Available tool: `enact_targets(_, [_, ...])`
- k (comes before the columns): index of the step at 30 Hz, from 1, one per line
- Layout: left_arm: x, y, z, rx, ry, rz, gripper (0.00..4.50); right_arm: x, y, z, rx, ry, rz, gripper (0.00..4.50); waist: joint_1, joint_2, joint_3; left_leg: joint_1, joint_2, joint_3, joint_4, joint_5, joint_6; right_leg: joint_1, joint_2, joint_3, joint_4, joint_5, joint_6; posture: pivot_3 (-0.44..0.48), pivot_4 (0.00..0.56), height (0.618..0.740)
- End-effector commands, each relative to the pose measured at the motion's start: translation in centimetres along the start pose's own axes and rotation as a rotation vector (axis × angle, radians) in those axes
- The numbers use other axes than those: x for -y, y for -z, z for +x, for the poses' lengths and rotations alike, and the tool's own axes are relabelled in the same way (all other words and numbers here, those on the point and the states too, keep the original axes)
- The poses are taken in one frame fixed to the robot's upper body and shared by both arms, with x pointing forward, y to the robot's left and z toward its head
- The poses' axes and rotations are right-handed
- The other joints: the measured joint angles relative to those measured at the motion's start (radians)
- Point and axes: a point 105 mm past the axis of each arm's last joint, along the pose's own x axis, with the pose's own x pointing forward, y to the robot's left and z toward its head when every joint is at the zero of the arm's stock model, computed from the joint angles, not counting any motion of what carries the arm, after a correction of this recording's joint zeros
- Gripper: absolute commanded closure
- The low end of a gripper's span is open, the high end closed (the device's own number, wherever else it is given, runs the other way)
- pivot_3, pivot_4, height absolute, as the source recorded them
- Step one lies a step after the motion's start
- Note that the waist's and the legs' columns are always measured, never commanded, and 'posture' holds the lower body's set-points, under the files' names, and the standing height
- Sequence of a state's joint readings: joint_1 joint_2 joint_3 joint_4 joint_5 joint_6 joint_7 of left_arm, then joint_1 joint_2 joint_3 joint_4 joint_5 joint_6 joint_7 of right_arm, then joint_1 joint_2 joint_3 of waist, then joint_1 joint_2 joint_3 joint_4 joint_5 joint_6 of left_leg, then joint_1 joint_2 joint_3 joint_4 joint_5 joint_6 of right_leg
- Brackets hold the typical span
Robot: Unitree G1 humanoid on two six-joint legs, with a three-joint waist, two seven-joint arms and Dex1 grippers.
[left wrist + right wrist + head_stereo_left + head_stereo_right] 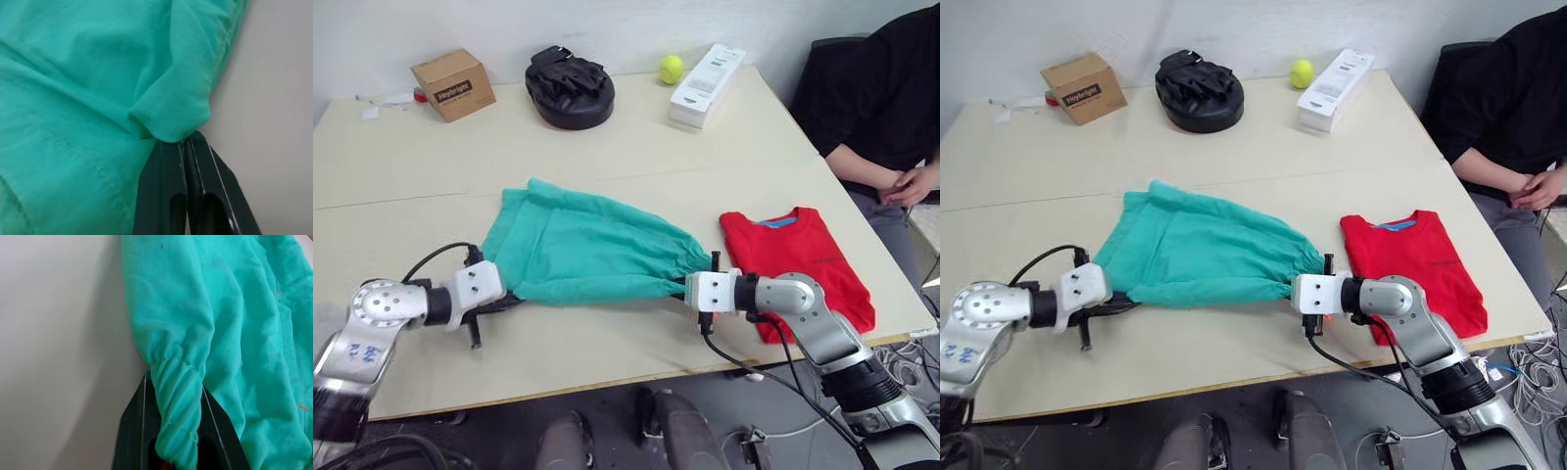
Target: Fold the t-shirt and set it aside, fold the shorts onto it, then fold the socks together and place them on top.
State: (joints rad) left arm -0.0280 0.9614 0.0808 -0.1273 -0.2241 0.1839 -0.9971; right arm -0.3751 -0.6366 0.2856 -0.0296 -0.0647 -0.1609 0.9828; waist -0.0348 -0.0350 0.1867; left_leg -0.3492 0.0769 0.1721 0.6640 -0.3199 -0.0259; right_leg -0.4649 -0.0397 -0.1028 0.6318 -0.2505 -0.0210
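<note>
On the table (607, 147), both tools clenched on the shorts (582, 250), left tool (183, 144) at hem, right tool (173, 431) at waistband

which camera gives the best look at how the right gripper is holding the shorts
The right wrist view: the right gripper has the gathered waistband of the shorts bunched between its fingers. The eye views show it at the shorts' near right corner, grip hidden. The left wrist view shows the other gripper's hold.

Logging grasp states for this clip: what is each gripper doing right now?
Left gripper: shut on a corner of the shorts.
Right gripper: shut on the shorts' gathered waistband.
</note>
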Motion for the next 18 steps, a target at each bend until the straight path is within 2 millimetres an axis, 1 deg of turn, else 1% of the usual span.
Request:
enact_targets(1, [2.4,-1.1,-2.0,0.014,0.023,-0.067,4.46,-0.3,-0.9,-0.6,0.071,-0.060,-0.080,4.50,-0.004,0.000,0.000,0.000,0.000,0.000,0.000,0.000,0.000,0.000,0.000,0.000,0.000,0.000,0.000,0.000,0.150,0.740])
enact_targets(3, [4.2,-1.1,-2.8,0.002,0.013,-0.104,4.46,-0.7,-0.9,-0.8,0.101,-0.102,-0.133,4.50,-0.003,-0.001,0.000,0.000,0.001,0.000,0.000,-0.001,-0.001,0.000,0.001,0.000,0.000,-0.001,-0.001,0.000,0.150,0.740])
enact_targets(5, [5.3,-0.9,-3.1,-0.016,-0.013,-0.127,4.46,-1.0,-0.7,-1.0,0.117,-0.128,-0.156,4.50,0.001,0.000,0.000,0.001,0.001,-0.001,0.000,-0.001,-0.001,0.000,0.001,0.000,0.000,-0.001,-0.001,0.000,0.150,0.740])
enact_targets(7, [6.1,-0.8,-3.1,-0.026,-0.036,-0.149,4.46,-1.1,-0.7,-1.1,0.139,-0.146,-0.142,4.50,0.007,0.000,0.000,0.002,0.001,-0.001,0.000,-0.002,-0.001,0.001,0.002,0.001,-0.001,-0.001,-0.001,0.000,0.150,0.740])
enact_targets(9, [6.4,-0.5,-2.8,-0.042,-0.074,-0.165,4.46,-1.2,-0.8,-1.1,0.152,-0.155,-0.140,4.50,0.009,0.000,0.000,0.002,0.001,-0.002,0.000,-0.003,0.002,0.002,0.002,0.001,-0.002,-0.001,-0.001,0.000,0.150,0.740])
enact_targets(11, [6.1,-0.2,-2.6,-0.058,-0.121,-0.190,4.46,-1.1,-0.7,-1.0,0.155,-0.152,-0.146,4.50,0.009,0.000,0.000,0.002,0.000,-0.003,0.000,-0.004,0.003,0.003,0.002,0.001,-0.003,-0.001,-0.001,0.000,0.150,0.740])
enact_targets(14, [5.9,-0.4,-2.4,-0.039,-0.134,-0.217,4.46,-1.0,-0.7,-0.8,0.159,-0.142,-0.153,4.50,0.007,0.000,0.000,0.002,0.001,-0.004,0.000,-0.004,0.003,0.003,0.002,0.001,-0.003,-0.001,-0.001,0.000,0.150,0.740])
enact_targets(15, [5.9,-0.4,-2.4,-0.034,-0.133,-0.223,4.04,-0.9,-0.7,-0.8,0.160,-0.142,-0.153,4.50,0.007,0.000,0.000,0.002,0.001,-0.004,0.000,-0.004,0.003,0.003,0.002,0.001,-0.002,-0.001,-0.002,0.000,0.150,0.740])
enact_targets(16, [6.0,-0.5,-2.4,-0.027,-0.123,-0.230,3.85,-0.9,-0.7,-0.8,0.160,-0.142,-0.151,4.50,0.007,0.000,0.000,0.002,0.001,-0.003,-0.001,-0.004,0.003,0.003,0.002,0.001,-0.002,-0.001,-0.002,0.000,0.150,0.740])
enact_targets(18, [6.4,-0.8,-2.4,-0.007,-0.096,-0.247,3.29,-1.0,-0.8,-1.0,0.164,-0.139,-0.144,4.50,0.006,0.000,0.000,0.002,0.001,-0.003,-0.001,-0.004,0.001,0.003,0.002,0.001,-0.002,-0.001,-0.002,0.000,0.150,0.740])
